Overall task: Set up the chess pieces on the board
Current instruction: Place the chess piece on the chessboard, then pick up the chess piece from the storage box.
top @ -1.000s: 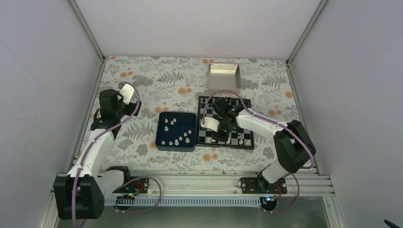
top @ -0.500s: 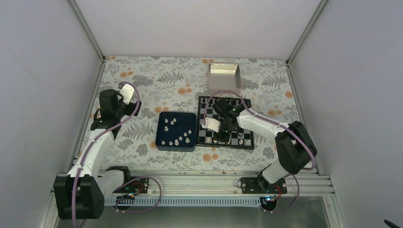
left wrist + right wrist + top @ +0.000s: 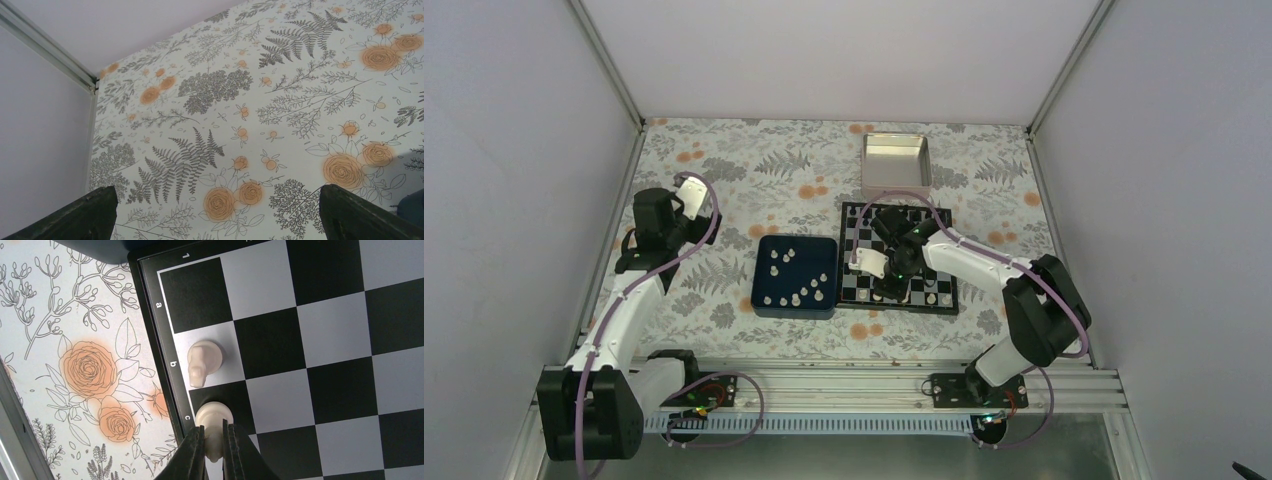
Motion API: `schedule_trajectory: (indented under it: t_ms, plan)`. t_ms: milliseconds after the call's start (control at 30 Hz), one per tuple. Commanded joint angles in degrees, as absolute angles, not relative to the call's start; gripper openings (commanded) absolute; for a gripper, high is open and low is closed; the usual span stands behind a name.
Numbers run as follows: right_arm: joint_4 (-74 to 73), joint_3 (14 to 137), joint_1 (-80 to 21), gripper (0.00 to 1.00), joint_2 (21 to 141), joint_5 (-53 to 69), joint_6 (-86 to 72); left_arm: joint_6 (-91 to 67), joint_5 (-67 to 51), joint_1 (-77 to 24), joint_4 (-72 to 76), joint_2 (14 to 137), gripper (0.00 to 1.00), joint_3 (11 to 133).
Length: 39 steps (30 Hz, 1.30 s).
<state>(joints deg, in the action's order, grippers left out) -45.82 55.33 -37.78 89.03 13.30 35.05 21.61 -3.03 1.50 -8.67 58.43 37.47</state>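
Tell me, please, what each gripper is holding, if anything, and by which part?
The right gripper pinches a small cream chess piece by its upper end, at the c edge of the black-and-white chequered board. The left gripper is open and holds nothing.

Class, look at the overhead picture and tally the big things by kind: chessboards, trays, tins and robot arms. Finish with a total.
Chessboard: 1
Blue tray: 1
Metal tin: 1
Robot arms: 2
Total: 5
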Motion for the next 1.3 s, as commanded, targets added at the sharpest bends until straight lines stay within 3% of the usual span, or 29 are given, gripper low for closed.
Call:
schedule_trajectory:
  t_ms: [0, 467, 667, 1267]
  plan:
    - [-44.7, 55.3, -37.5, 0.09, 89.6, 13.6, 35.0, 21.0, -2.8, 1.8, -8.1, 58.8, 1.00, 37.7]
    - [-46.8, 57.4, -37.5, 0.31, 87.3, 12.5, 34.5, 21.1, -2.7, 1.8, -7.9, 58.6, 1.00, 37.6]
    - [-49.0, 60.0, -37.5, 0.28, 85.1, 11.7, 34.3, 21.1, -2.7, 1.8, -7.8, 58.3, 1.00, 37.4]
    - [-47.4, 57.0, -38.6, 0.32, 88.5, 15.3, 33.7, 21.2, -2.8, 1.8, -7.8, 58.3, 1.00, 37.3]
